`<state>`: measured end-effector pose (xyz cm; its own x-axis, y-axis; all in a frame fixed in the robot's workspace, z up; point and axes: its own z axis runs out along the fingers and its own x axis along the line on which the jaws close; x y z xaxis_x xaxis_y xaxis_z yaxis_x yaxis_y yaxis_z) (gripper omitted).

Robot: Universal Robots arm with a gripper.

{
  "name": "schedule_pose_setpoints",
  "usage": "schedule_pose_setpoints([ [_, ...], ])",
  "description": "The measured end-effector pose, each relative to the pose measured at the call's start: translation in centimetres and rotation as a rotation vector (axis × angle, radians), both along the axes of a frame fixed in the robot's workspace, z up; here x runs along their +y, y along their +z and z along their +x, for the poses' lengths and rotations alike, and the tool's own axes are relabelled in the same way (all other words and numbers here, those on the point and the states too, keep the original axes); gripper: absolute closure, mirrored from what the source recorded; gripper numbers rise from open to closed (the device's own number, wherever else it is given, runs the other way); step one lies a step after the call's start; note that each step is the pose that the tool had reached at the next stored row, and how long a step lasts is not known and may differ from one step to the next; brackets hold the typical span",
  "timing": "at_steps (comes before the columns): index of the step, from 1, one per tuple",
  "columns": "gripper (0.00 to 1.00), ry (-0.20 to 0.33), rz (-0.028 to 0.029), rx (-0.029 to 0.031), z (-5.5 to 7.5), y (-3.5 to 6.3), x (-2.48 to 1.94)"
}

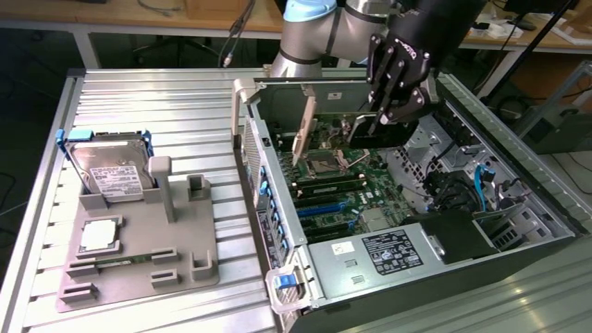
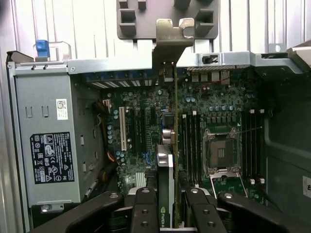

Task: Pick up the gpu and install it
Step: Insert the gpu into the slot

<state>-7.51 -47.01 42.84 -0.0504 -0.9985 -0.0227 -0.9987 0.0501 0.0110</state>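
pincer (image 2: pixel 169 218) grips gpu (image 2: pixel 166 170) over motherboard (image 2: pixel 141 121)

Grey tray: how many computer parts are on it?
3: the hard drive leaning at its far end, the silver chip in the middle, a thin green memory stick near the front. Others may be hidden.

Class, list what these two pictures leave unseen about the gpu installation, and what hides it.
- The slot beneath the gpu: wrist view, covered by the edge-on card; exterior view, behind card and gripper. So seating cannot be judged.
- The gpu's gripped end: wrist view, cut off by the picture edge.
- The power supply label text: both views, too small to read.
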Motion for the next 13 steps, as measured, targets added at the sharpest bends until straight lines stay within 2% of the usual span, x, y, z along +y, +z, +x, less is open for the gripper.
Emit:
schedule_pose_setpoints([
  [13, 0.73, 0.0, 0.0, 0.0, 0.2, -2.65, 0.0],
])
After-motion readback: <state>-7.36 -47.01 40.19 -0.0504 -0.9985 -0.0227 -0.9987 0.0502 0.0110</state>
